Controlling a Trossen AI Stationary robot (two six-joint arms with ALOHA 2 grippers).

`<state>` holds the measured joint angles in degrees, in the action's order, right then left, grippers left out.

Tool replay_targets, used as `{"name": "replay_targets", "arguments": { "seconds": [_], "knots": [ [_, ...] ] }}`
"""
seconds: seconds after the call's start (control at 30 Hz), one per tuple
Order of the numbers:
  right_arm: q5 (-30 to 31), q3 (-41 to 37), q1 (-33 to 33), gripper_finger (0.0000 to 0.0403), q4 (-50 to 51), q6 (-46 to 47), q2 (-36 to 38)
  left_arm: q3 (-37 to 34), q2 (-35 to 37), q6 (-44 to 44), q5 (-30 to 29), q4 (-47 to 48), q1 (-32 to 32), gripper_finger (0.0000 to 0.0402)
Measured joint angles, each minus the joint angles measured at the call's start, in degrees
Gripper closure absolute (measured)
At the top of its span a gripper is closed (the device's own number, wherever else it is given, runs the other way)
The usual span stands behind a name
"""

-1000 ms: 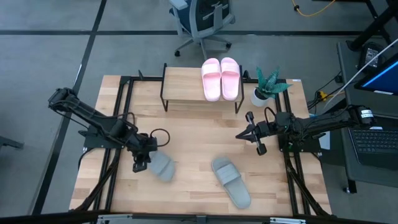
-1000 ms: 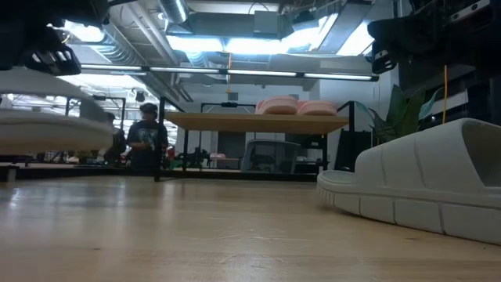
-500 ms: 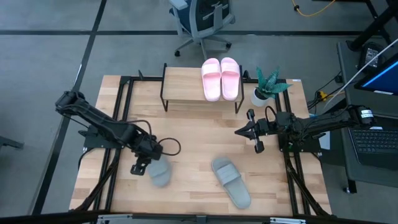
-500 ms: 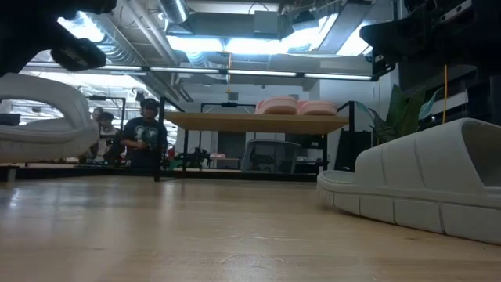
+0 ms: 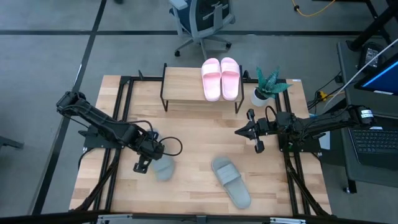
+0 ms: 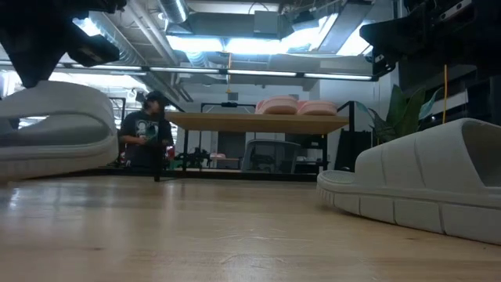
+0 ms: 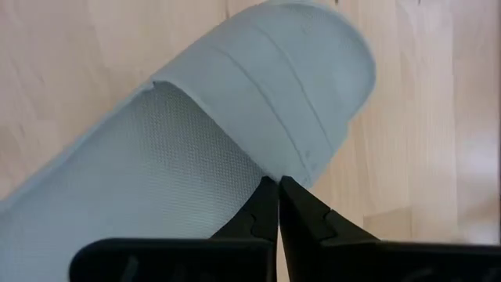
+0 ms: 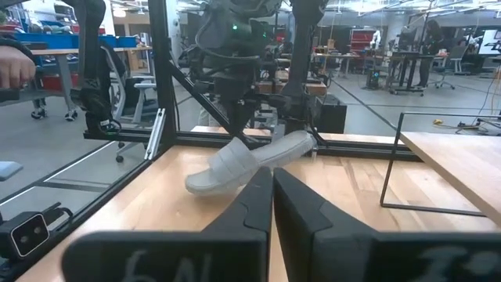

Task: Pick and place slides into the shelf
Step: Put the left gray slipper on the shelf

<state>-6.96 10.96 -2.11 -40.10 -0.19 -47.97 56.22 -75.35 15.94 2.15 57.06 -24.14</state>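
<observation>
My left gripper (image 5: 151, 155) points down at the table's near left, shut on a grey-green slide (image 5: 163, 168), which also shows in the low view (image 6: 55, 129) and the right wrist view (image 8: 250, 160). A second grey-green slide (image 5: 231, 182) lies sole-down on the table at the near middle. Two pale pink slides (image 5: 221, 78) rest side by side on the right end of the shelf's (image 5: 186, 90) wooden top. My right gripper (image 5: 239, 132) hangs shut and level at the right, holding nothing. My left gripper pinches the slide's strap at its opening edge (image 7: 270, 168), beside the footbed, between its two fingertips. The fingers come from above, pointing steeply down. The slide hangs tilted, one end (image 8: 196, 184) lower; whether that end touches the table I cannot tell.
A potted plant (image 5: 267, 86) stands just right of the shelf. Black frame rails (image 5: 118, 124) run along both table sides. An office chair (image 5: 202, 22) stands beyond the far edge. A person (image 6: 149, 137) shows in the room behind the table.
My left gripper has rolled about its own axis and shifted a little toward the table's right, keeping its hold. The grey-green slide has turned about with it, so its strap opening now faces the low camera.
</observation>
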Motion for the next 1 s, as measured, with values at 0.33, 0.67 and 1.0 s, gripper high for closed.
{"name": "replay_targets", "arguments": {
  "seconds": [0.33,0.67,1.0],
  "knots": [
    [-0.02,0.0,0.0,0.0386,0.04,-0.04,0.0,-0.02,0.02,-7.97,-6.21,-0.11,0.0,0.0401],
    [-0.02,0.0,0.0,0.0386,0.04,-0.03,0.0,0.0,0.02,-10.31,-13.45,-0.17,0.02,0.0401],
    [-0.02,0.0,0.0,0.0386,0.04,0.09,0.0,-0.02,0.04,-9.27,-15.95,-1.73,0.0,0.0402]
  ]
}}
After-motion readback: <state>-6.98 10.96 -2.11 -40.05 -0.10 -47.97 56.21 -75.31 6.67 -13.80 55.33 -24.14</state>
